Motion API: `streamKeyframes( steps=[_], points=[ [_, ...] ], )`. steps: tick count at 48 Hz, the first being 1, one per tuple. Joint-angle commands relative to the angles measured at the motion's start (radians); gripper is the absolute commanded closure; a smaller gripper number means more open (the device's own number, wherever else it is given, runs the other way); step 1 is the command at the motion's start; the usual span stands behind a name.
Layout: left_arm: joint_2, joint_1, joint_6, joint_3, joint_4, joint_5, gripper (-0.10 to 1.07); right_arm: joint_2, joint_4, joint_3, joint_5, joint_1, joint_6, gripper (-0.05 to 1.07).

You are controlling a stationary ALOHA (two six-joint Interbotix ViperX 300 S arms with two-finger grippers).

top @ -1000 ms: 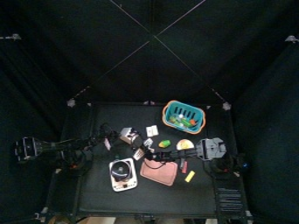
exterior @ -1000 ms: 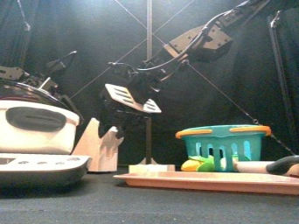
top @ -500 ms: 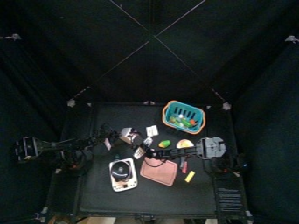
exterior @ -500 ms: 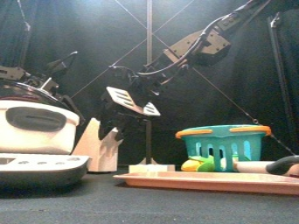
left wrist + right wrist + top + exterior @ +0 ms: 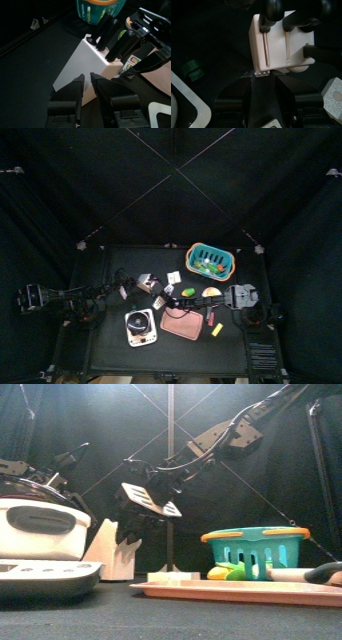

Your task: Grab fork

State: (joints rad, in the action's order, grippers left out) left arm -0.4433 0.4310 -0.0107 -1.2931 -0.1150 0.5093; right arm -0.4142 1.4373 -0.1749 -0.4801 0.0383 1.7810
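A white knife block with several black handles stands at the table's left middle, also in the left wrist view. My right gripper sits right at the block's lower edge. Its jaws are still partly open and closing about the block's corner; no fork is in sight. In the front view the right arm reaches down over the block. My left gripper is at the block, partly open and most likely gripping its edge.
A white rice cooker fills the near left. A pink plastic tray lies at the front right, with a teal basket behind it.
The right gripper's jaws have drawn closer together, and the arm has eased slightly left and down toward the block. The left arm has not moved.
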Motion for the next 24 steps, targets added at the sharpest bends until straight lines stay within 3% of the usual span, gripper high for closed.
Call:
streamKeyframes(
  steps=[1, 24],
  points=[
    [0.002, 0.003, -0.002, 0.02, 0.0, 0.003, 0.34, 0.025, 0.005, 0.008, 0.002, 0.006, -0.002, 0.38],
    [0.002, 0.003, -0.002, 0.018, 0.0, 0.003, 0.34, 0.026, -0.003, 0.008, 0.002, 0.006, -0.002, 0.42]
  ],
)
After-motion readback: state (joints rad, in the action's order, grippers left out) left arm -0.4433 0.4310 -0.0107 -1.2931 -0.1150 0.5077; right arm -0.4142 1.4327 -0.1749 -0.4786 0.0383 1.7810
